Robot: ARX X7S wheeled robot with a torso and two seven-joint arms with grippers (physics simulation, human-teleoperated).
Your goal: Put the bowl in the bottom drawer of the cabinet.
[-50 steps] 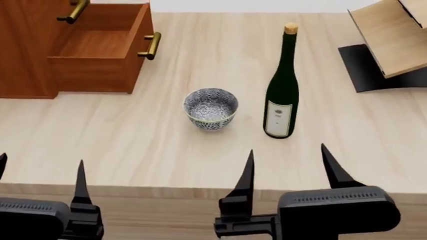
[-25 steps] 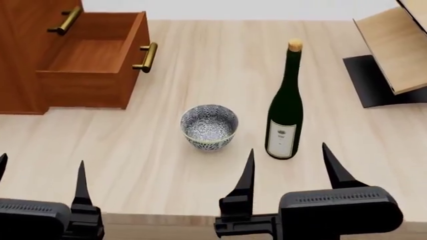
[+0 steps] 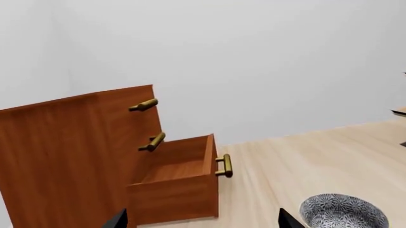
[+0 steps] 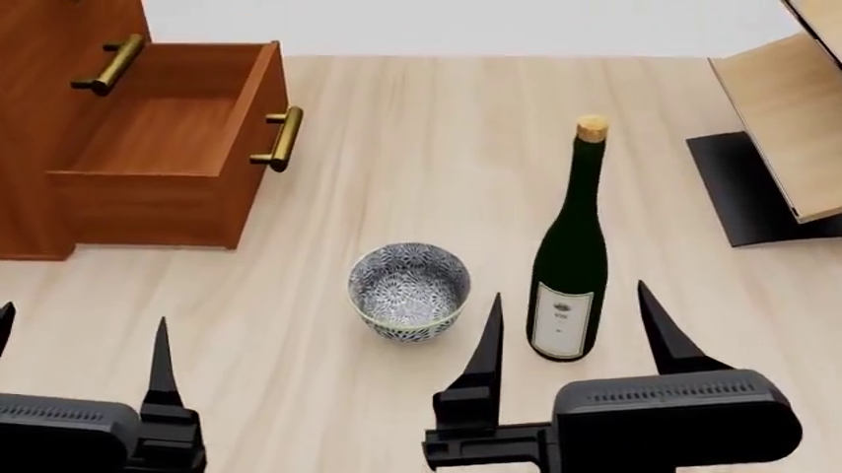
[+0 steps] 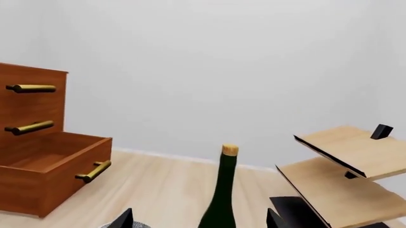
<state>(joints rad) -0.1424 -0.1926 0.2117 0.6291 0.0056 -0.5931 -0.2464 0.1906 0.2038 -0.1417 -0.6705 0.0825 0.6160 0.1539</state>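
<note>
1. Both arms sit low at the near edge of the head view, pointing forward over the tabletop [image 4: 394,128]; neither reaches the things on it.
2. The right claw [image 4: 573,320] has its two black fingertips spread wide apart and holds nothing; one tip rises just in front of the bowl [image 4: 409,290], the other near the base of the wine bottle [image 4: 571,258], touching neither.
3. The left claw [image 4: 79,345] is likewise spread and empty, its tips well apart at the lower left; one is cut by the frame edge.
4. The bowl stands upright on the tabletop, between the two claws and just beside the bottle, which stands upright with its cork on top.
5. The cabinet [image 4: 59,39] stands at the far left; its bottom drawer [image 4: 158,163] is pulled out and open, brass handle [image 4: 278,139] facing the bottle's side; the bowl lies well apart from it.
6. A light-wood rack [image 4: 790,108] on a black base stands at the far right.
</note>
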